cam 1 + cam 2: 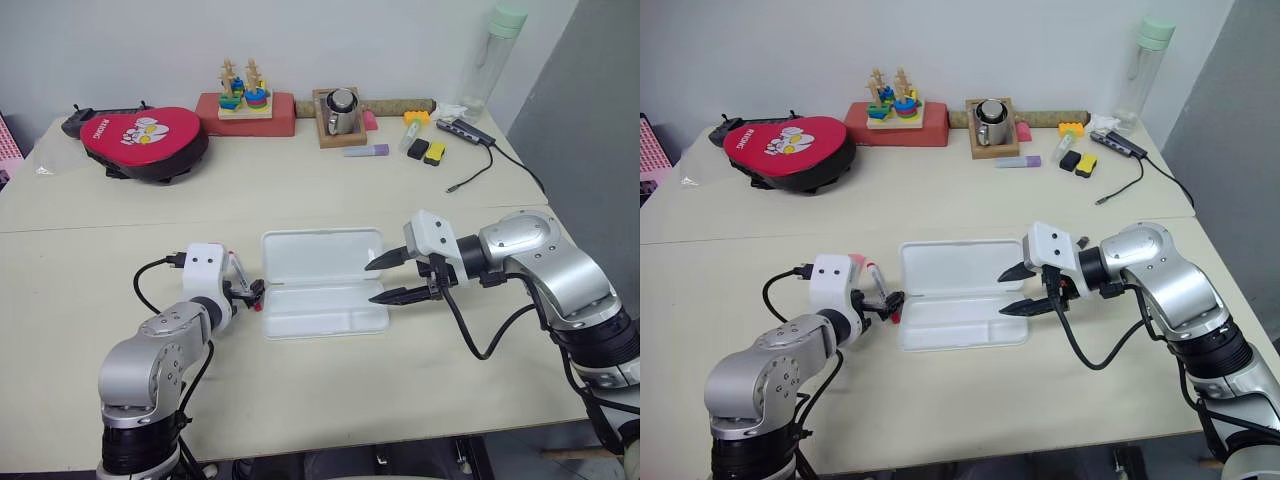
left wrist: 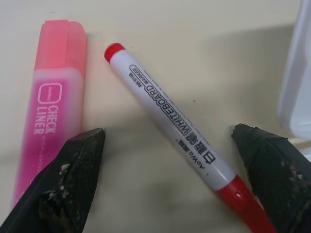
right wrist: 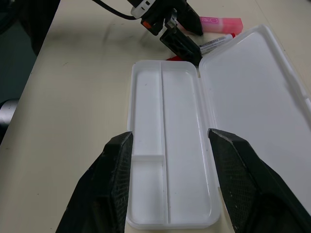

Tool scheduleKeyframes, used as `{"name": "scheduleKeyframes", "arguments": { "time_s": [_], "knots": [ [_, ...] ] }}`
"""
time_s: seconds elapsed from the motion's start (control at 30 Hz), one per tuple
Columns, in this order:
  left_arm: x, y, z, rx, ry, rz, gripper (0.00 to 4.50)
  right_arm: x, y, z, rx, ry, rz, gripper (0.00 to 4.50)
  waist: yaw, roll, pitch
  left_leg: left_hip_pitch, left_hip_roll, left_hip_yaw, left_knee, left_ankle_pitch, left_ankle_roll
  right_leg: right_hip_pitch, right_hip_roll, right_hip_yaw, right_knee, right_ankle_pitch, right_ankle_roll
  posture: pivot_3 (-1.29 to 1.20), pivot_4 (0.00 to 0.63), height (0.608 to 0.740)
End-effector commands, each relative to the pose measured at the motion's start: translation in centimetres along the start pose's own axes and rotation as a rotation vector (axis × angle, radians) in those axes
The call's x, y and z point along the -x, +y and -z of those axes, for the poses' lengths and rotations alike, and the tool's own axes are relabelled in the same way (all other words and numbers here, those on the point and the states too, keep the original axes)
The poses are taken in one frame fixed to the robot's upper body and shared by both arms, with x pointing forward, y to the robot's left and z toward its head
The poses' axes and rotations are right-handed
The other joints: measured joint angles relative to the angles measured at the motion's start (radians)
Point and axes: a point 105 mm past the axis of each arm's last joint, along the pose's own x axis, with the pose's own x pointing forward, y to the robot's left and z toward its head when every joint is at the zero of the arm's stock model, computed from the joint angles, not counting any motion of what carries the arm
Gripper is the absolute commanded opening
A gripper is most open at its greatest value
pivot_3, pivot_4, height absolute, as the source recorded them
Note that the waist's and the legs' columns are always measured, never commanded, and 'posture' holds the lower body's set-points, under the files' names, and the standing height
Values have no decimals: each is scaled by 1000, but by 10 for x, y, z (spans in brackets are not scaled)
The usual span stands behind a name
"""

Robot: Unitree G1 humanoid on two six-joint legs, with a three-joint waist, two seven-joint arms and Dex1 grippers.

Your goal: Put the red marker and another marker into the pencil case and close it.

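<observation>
Cream tabletop (image 1: pixel 330 400) all round, and over on the left side the left gripper (image 2: pixel 170 160) sits low with its black fingers (image 2: pixel 73 179) spread wide, gripping nothing. Between those fingers lies the red marker (image 2: pixel 170 126), flat on the table, its white barrel angled across the gap and its red cap close by one finger without clearly touching it. Just beside it, outside the other finger, lies another marker (image 2: pixel 48 102), the flat pink highlighter, also flat on the table and roughly alongside the slim pen. From the head views, both pens rest just off the left end of the pencil case (image 1: pixel 320 290), with the left gripper's fingers almost at its edge.

Moving to the middle, the pencil case lies open, lid folded flat away from the robot, the shallow divided tray nearer. Its tray looks bare in the right wrist view, a lengthwise rib running down it.

On to the right: the right gripper (image 1: pixel 385 280) hovers over the right end of the case, pointing toward the left, fingers parted to a middling gap and carrying nothing. Its two black fingers (image 3: pixel 107 184) frame the tray from above without touching it.

At the back of the table, from left to right, a red heart-shaped pad (image 1: pixel 140 135), a stacking toy on a red block (image 1: pixel 245 105), a metal mug on a wooden tray (image 1: pixel 340 112), a purple highlighter (image 1: pixel 367 151) and a tall clear bottle (image 1: pixel 495 55) stand well apart from the action.
</observation>
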Motion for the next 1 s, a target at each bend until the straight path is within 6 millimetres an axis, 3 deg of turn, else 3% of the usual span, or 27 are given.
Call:
{"name": "scheduleKeyframes", "arguments": {
  "time_s": [0.03, 0.67, 1.0],
  "knots": [
    [-1, 1, -8, -9, -32, -8, 4125, 6, -2, -10, 46, -13, 21, 2569, 0, 0, 0, 0, 0, 0, 0, 0, 0, 0, 0, 0, 0, 0, 0, 0, 150, 740],
    [-4, -2, -8, -3, -33, 4, 451, 7, -2, -8, 43, -4, 27, 2569, 1, 0, 0, 0, 0, 0, 0, 0, 0, 0, 0, 0, 0, 0, 0, 0, 150, 740],
    [2, -3, -14, -79, -56, 29, 401, 7, -2, -7, 43, -1, 24, 2569, 1, 0, 0, 0, 0, 0, 0, 0, 0, 0, 0, 0, 0, 0, 0, 0, 150, 740]
  ]
}}
